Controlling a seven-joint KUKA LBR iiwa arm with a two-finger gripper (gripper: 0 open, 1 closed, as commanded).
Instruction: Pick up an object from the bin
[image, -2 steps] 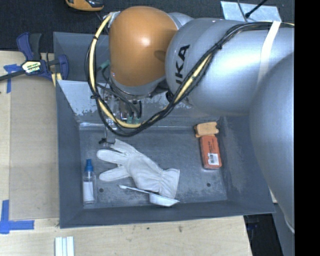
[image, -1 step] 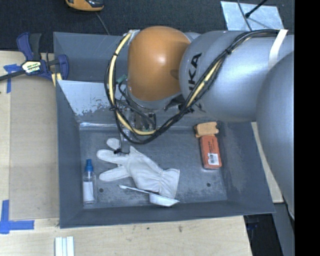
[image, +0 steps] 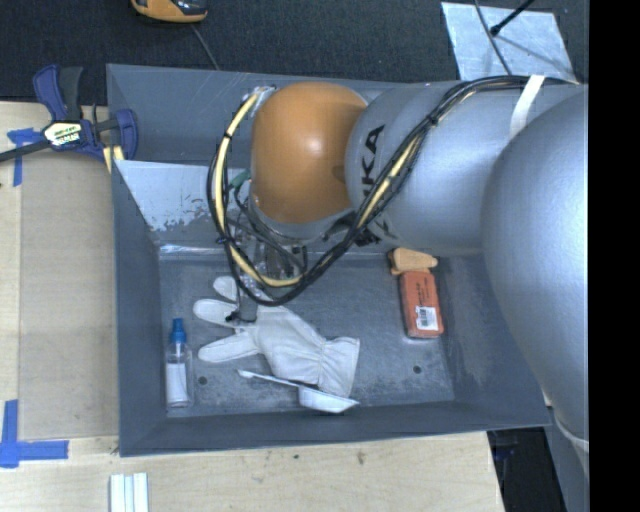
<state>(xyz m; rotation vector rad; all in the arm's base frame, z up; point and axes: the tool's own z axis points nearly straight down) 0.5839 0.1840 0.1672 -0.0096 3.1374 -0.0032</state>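
My gripper (image: 248, 298) hangs under the arm's wrist in the left middle of the bin, low over the finger end of a white glove (image: 290, 350). The glove lies flat, its fingers pointing left and its cuff to the right. Along the glove's front edge lies a white plastic spoon (image: 305, 392). A small clear bottle with a blue cap (image: 177, 366) stands apart at the bin's left side.
An orange-red flat pack with a barcode label (image: 421, 303) lies at the right of the bin floor, with a small orange piece (image: 412, 260) just behind it. The arm and its cables cover the back of the bin.
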